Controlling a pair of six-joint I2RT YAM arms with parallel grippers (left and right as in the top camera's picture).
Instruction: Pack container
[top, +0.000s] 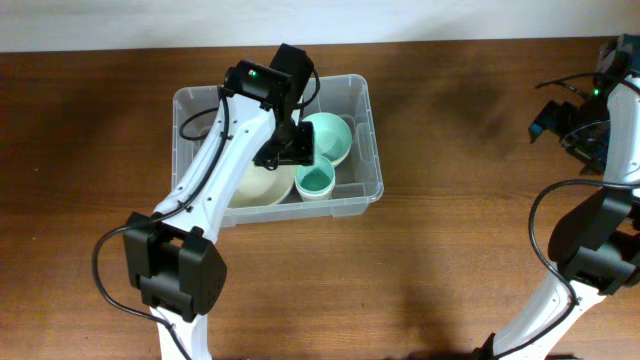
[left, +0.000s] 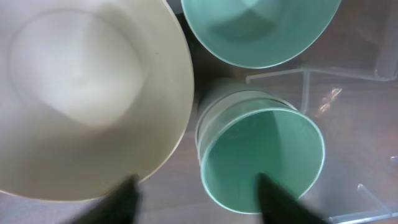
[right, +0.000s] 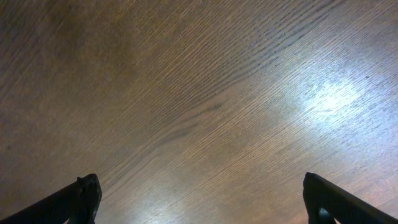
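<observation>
The clear container sits left of centre on the wooden worktop. In falling size it holds a cream bowl in its near-left part, a pale green bowl toward its far-right, and a small green cup upright at its near-right, just beside both bowls. The left gripper hangs inside the container, jaws parted with one finger over the cup's mouth and the other outside it, gripping nothing. I judge this the let-go, best finished by rising straight up so neither finger catches the cup's rim. The right gripper, jaws wide and empty, hovers well right of the container. The worktop is brown, grained and glossy with glare. A pale strip lies beyond its far edge.
</observation>
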